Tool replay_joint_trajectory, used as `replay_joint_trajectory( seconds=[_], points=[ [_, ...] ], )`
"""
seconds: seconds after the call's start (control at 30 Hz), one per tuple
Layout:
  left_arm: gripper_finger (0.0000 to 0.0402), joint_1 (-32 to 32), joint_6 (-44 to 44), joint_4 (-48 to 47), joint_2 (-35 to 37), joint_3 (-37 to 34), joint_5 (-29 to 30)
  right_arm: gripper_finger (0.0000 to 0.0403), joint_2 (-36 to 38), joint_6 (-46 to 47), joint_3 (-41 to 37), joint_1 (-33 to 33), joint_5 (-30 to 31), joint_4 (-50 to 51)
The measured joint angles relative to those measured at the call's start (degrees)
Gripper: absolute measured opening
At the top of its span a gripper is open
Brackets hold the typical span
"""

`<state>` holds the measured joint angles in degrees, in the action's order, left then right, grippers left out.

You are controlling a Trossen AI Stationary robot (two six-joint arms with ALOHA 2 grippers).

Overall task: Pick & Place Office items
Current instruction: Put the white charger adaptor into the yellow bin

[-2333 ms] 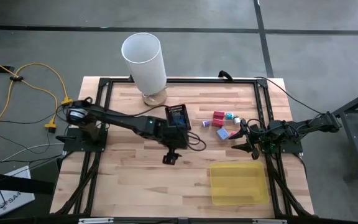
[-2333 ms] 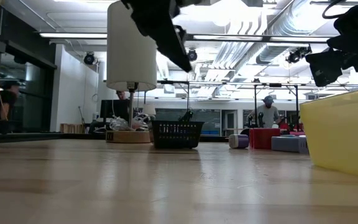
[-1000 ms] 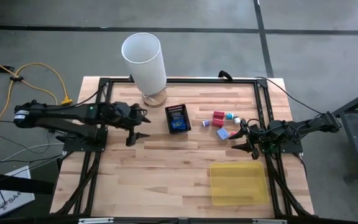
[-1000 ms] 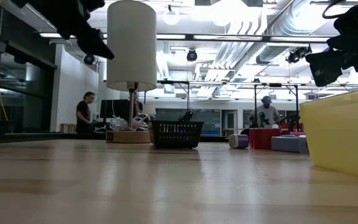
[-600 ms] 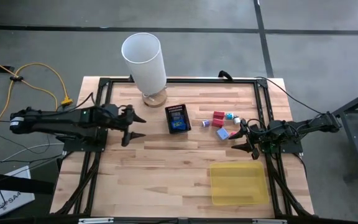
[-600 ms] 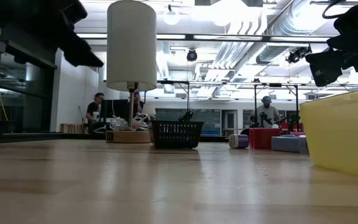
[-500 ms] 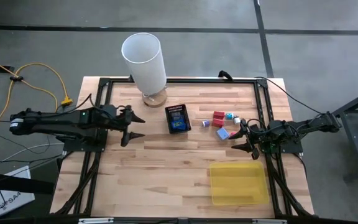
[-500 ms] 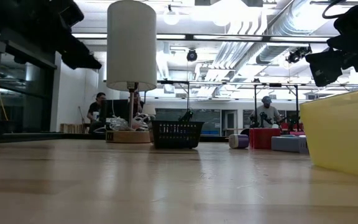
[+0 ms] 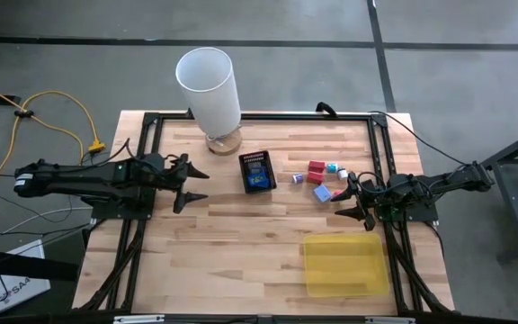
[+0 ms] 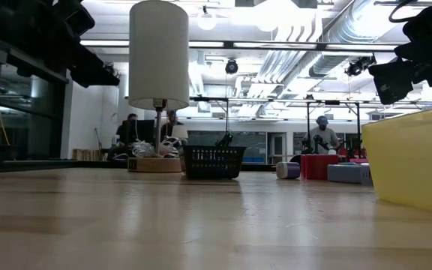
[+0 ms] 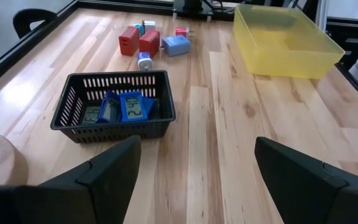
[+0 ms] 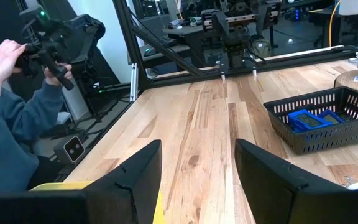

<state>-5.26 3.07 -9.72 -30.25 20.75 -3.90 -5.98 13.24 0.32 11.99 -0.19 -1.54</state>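
The black mesh basket (image 9: 257, 171) stands mid-table with blue pieces (image 11: 124, 107) lying inside it. To its right, resting on the wood, are two red blocks (image 11: 140, 42), a pale blue block (image 11: 176, 44), a purple piece (image 9: 297, 179) and a white/teal block (image 9: 332, 168). My left gripper (image 9: 198, 184) hovers open, left of the basket and above the table, and its wrist view (image 11: 197, 149) looks at the basket. My right gripper (image 9: 347, 200) waits open by the pale blue block (image 9: 322, 192), raised off the table.
A tall white lamp (image 9: 209, 85) stands on a wooden base at the far edge, left of the basket. A translucent yellow tray (image 9: 344, 265) lies at the near right. A black frame (image 9: 376, 144) runs around the table. A person's hands (image 12: 17, 56) hold controllers beyond the table.
My left gripper has drawn back from beside the basket toward the table's left edge, moving fast at first and only slightly in the last half second. It has stayed open. The basket and blocks have kept their places.
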Motion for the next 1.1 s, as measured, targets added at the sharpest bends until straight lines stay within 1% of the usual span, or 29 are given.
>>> replay_joint_trajectory(
  seconds=[0.17,0.3,0.6,0.97,1.1],
  points=[
    [0.0308,0.0,-1.0,0.0,2.1,-0.1,0.0,0.0190,0.0,0.0,0.0,0.0,0.0,0.0],
    [0.0308,0.0,-0.6,0.2,5.4,-1.7,0.0,0.0190,0.0,0.0,0.0,0.0,0.0,0.0],
    [0.0308,0.0,0.2,11.2,12.0,-10.0,0.1,0.0190,0.0,0.0,0.0,0.0,0.0,0.0],
    [0.0308,0.0,1.8,17.0,16.6,-15.8,0.1,0.0190,0.0,0.0,0.0,0.0,0.0,0.0],
    [0.0308,0.0,1.9,17.5,18.5,-17.1,0.1,0.0190,0.0,0.0,0.0,0.0,0.0,0.0]
  ],
)
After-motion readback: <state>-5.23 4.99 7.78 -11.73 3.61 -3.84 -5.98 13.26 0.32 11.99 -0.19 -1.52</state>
